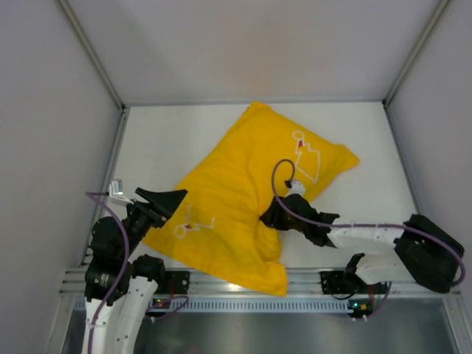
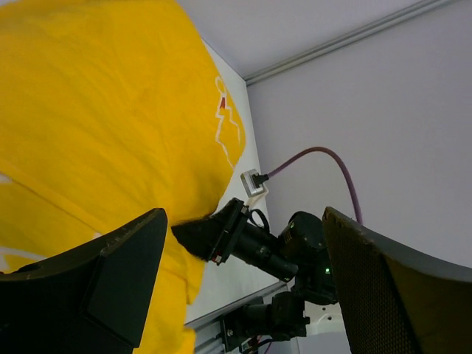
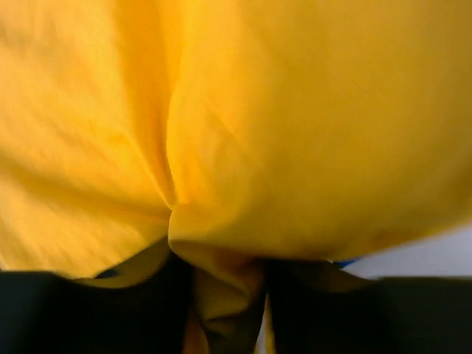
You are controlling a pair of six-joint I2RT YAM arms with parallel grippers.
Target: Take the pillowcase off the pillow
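Note:
The bright yellow pillowcase (image 1: 236, 184) lies puffed up in the middle of the white table and wraps the pillow fully, so the cream pillow is hidden. My left gripper (image 1: 161, 203) is open and empty at the case's left edge. In the left wrist view the left gripper (image 2: 243, 295) has its fingers wide apart beside the yellow cloth (image 2: 96, 110). My right gripper (image 1: 271, 214) is at the case's near right edge. In the right wrist view the right gripper (image 3: 228, 310) is opening around a pinched fold of the yellow cloth (image 3: 295, 110).
Grey walls close in the table (image 1: 184, 140) on the left, back and right. An aluminium rail (image 1: 221, 284) runs along the near edge, and the case's near corner hangs over it. The right arm (image 2: 251, 240) shows in the left wrist view.

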